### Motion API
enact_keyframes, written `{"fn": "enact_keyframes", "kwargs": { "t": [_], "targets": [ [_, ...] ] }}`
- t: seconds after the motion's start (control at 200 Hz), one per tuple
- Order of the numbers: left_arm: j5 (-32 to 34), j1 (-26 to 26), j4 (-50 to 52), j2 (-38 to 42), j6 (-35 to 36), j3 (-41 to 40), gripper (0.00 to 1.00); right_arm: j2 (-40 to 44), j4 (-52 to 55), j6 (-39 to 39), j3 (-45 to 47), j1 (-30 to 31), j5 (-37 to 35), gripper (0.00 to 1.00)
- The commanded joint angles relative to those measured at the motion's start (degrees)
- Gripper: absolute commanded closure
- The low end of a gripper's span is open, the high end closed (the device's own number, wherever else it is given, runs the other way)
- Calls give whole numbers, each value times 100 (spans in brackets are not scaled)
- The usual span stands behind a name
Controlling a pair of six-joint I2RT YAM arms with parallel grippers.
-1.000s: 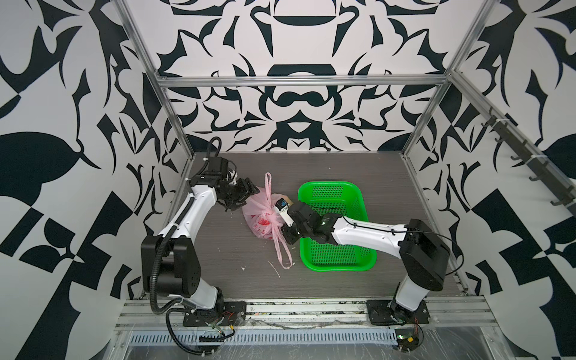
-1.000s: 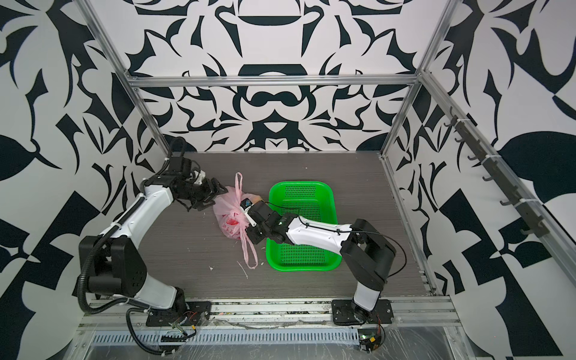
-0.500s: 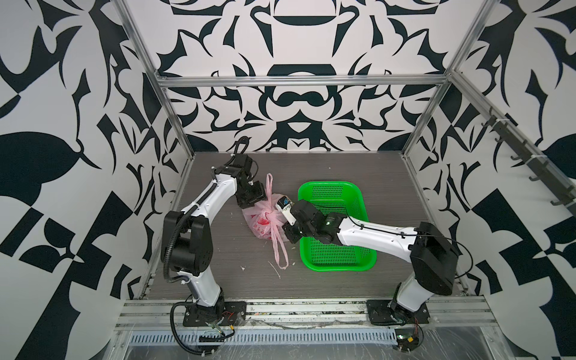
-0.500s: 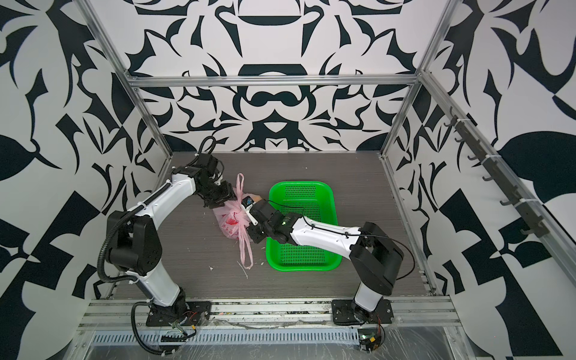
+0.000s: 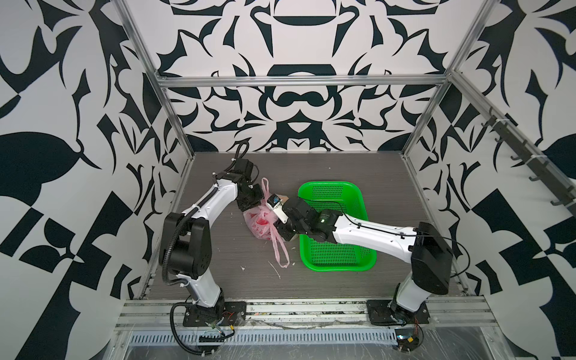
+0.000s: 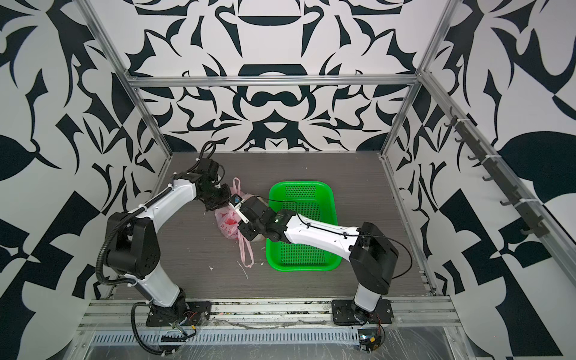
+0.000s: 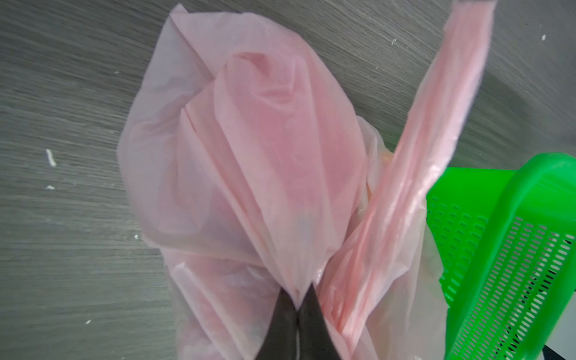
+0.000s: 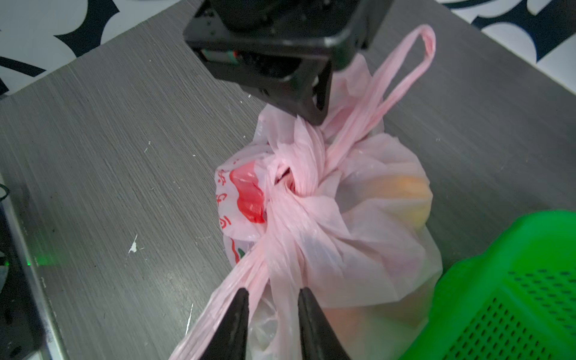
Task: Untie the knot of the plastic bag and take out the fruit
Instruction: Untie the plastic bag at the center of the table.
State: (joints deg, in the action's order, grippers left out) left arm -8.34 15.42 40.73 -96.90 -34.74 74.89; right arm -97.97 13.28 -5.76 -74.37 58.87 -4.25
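A green basket (image 5: 339, 266) is set just beside the right gripper (image 8: 274, 324), presumably for the contents. A fold of the plastic bag (image 5: 260, 223) is pinched in the pressed-together jaws of the left gripper (image 7: 297, 299), likely as an anchor; a handle strip (image 8: 280, 280) is straddled, unsqueezed, by the right's spread jaws. The fruit (image 8: 402, 190) is seen sealed inside, beyond those jaws. The knot (image 8: 290, 193), between both sets of jaws, is not yet undone. The bag's red print (image 8: 246, 196) cannot be read.

Both top views look down from high up at the front, far away, side by side, and show the same whole table (image 5: 389, 187). Each wrist view sits very close to the plastic bag (image 7: 249, 140), and both catch the green basket (image 8: 514, 296) too.
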Motion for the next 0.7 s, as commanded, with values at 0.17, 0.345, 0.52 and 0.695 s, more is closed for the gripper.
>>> {"fn": "enact_keyframes", "kwargs": {
  "t": [0.17, 0.345, 0.52, 0.695],
  "targets": [
    [201, -85, -300, 773, -308, -635, 98, -550, 163, 468, -821, 36, -164, 63],
    [178, -243, -389, 1078, -368, -942, 99, -1003, 228, 522, -1220, 35, -170, 63],
    [120, -554, -420, 1340, -372, -1186, 100, -1187, 113, 482, -1343, 37, -177, 78],
    [-9, -1089, -502, 1675, -351, -1522, 100, -1267, -7, 435, -1454, 32, -155, 95]
  ]
}}
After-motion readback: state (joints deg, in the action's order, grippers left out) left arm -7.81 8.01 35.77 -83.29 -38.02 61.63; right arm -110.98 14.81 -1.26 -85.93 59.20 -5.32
